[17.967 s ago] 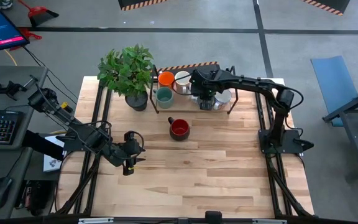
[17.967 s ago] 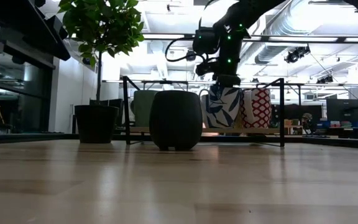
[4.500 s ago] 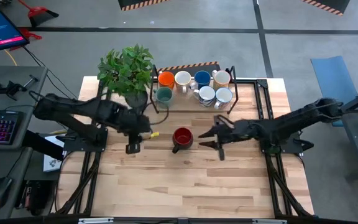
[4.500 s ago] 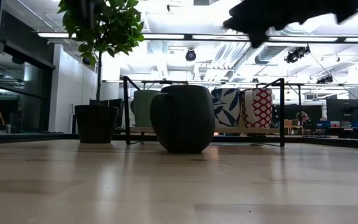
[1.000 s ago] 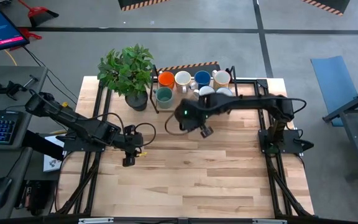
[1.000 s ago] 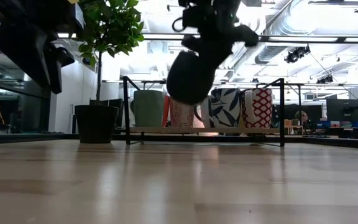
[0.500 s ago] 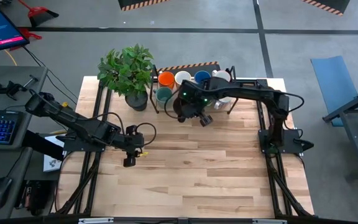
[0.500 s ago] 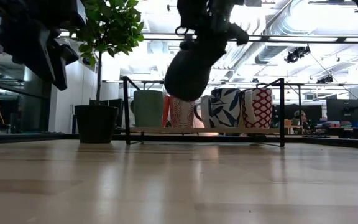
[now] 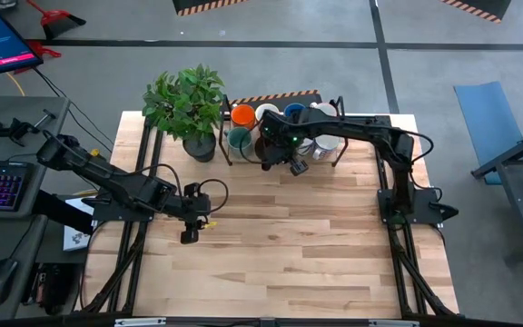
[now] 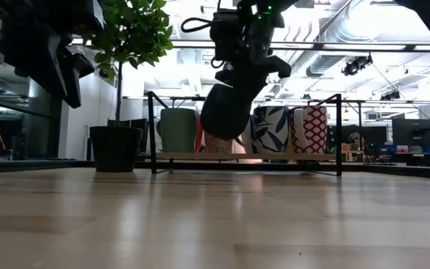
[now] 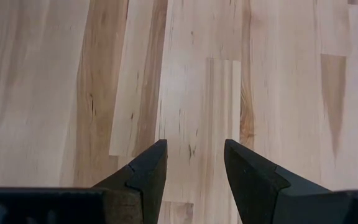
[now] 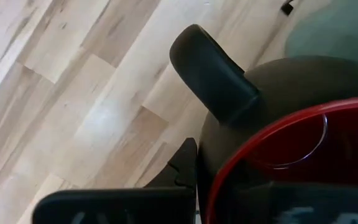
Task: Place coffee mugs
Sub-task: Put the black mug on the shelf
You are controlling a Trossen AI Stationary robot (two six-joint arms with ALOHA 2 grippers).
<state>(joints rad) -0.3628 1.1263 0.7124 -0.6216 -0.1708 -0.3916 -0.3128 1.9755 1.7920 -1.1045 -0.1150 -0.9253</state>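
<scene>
A dark mug with a red inside (image 10: 230,108) hangs tilted in the air just in front of the black rack (image 9: 334,162), with my right gripper (image 9: 281,156) shut on it. In the rack stand other mugs, among them an orange one (image 9: 241,115), a teal-green one (image 9: 239,138) and a blue one (image 9: 295,113). My left gripper (image 9: 189,238) waits open over bare wood at the table's left (image 11: 194,146). My right gripper holds the dark mug at its red rim (image 12: 229,165), right beside the handle (image 12: 213,71). One finger (image 12: 182,165) lies on the outer wall; the mug hides the other. The fingers come steeply from above. The mug hangs tilted, clear of the table.
A potted plant (image 9: 187,104) stands at the far left beside the rack. The rack's front bar (image 10: 245,156) runs a little above the tabletop. Bare wooden table (image 9: 289,245) spreads over the near half.
My right gripper has carried the dark mug toward the table's far edge, up to the rack's front. The mug has stayed lifted clear and tilted.
</scene>
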